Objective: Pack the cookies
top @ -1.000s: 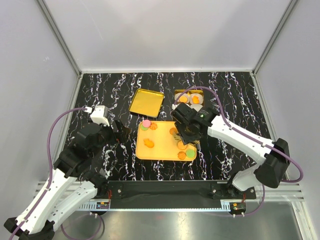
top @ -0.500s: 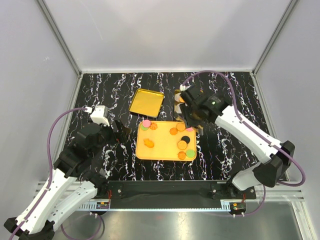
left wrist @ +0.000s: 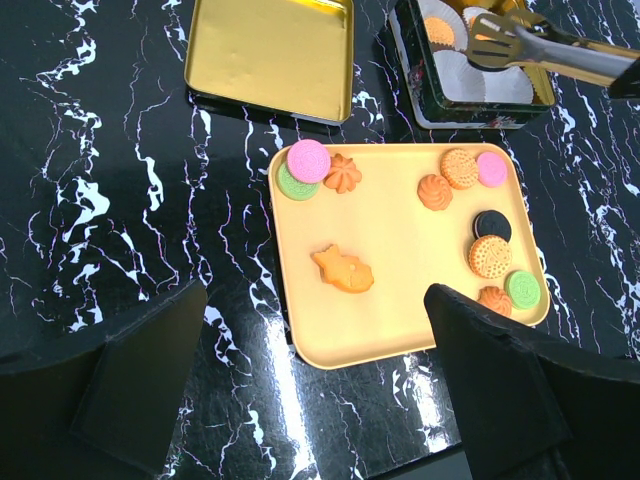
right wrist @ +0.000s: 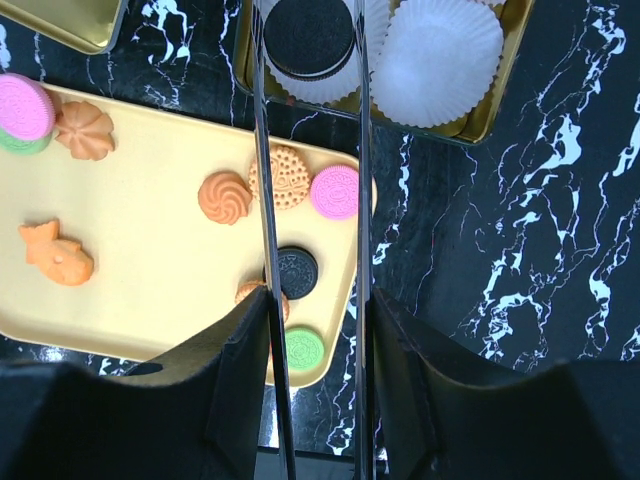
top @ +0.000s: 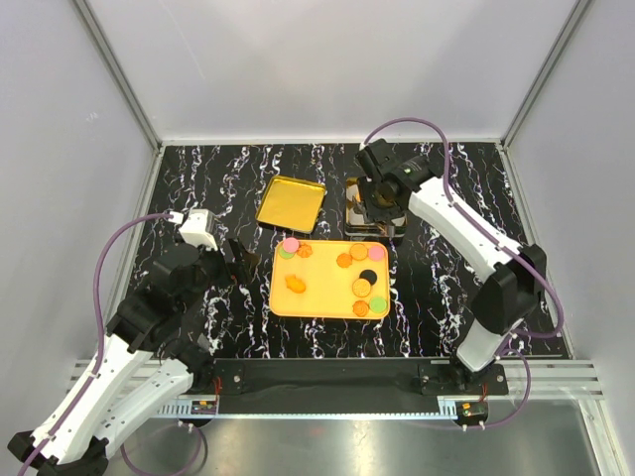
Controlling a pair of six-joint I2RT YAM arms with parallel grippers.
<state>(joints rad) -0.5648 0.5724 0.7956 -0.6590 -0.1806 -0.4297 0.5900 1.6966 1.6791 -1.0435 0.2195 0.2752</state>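
Several cookies lie on the yellow-orange tray (top: pixel 322 297): a pink one (left wrist: pixel 308 160), an orange fish (left wrist: pixel 343 270), a black one (left wrist: pixel 492 225), a green one (left wrist: pixel 522 289) and other orange ones. My right gripper (right wrist: pixel 318 315) is shut on long metal tongs (right wrist: pixel 262 200). Their tips reach into the gold tin (top: pixel 355 220) and straddle a black cookie (right wrist: pixel 308 40) lying in a white paper cup. Whether the tips still pinch it is unclear. My left gripper (left wrist: pixel 310 390) is open and empty, above the table to the left of the tray.
The tin's gold lid (top: pixel 291 203) lies open side up to the left of the tin. An empty paper cup (right wrist: pixel 440 60) sits beside the black cookie, and orange cookies (left wrist: pixel 440 30) fill other cups. The table (top: pixel 446 288) is black marble.
My right arm has swung from over the tray's right side back to the tin, bringing the tongs and a black cookie over a paper cup. The left arm has not moved.
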